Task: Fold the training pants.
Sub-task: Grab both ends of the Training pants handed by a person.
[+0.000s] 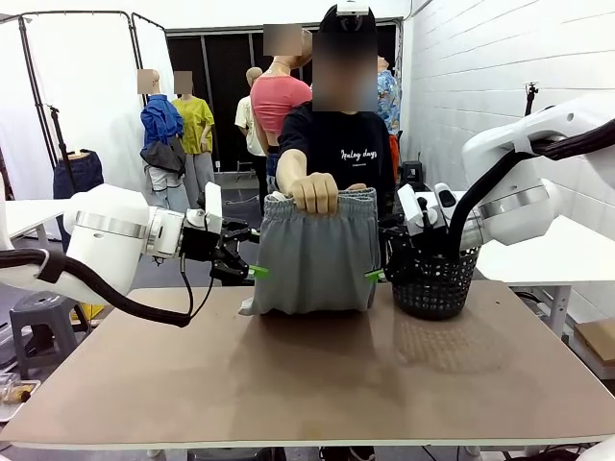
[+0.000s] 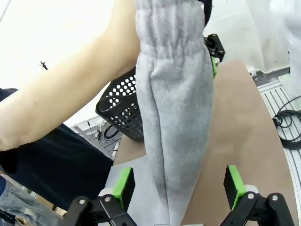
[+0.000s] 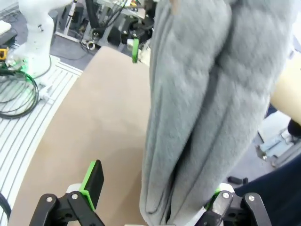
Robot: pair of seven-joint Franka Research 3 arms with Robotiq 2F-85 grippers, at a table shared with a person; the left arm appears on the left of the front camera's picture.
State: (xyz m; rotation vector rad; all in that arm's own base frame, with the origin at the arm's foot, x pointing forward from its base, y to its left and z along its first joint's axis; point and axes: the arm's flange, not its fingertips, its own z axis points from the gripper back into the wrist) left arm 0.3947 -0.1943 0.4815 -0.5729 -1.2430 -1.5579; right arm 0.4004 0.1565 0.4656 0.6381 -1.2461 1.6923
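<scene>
Brown worktop (image 1: 307, 384) nearest. White script on the person's black shirt (image 1: 351, 149), too small to read. Training pants (image 1: 317, 254) hanging from a hand (image 1: 314, 195) at the waistband, lower end on the worktop, side edges between the spread fingers of left pincer (image 1: 256, 271) and right pincer (image 1: 375, 276), both released, gripping nothing.

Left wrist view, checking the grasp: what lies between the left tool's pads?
The training pants hang between the left tool's pads; left wrist view shows it.
</scene>
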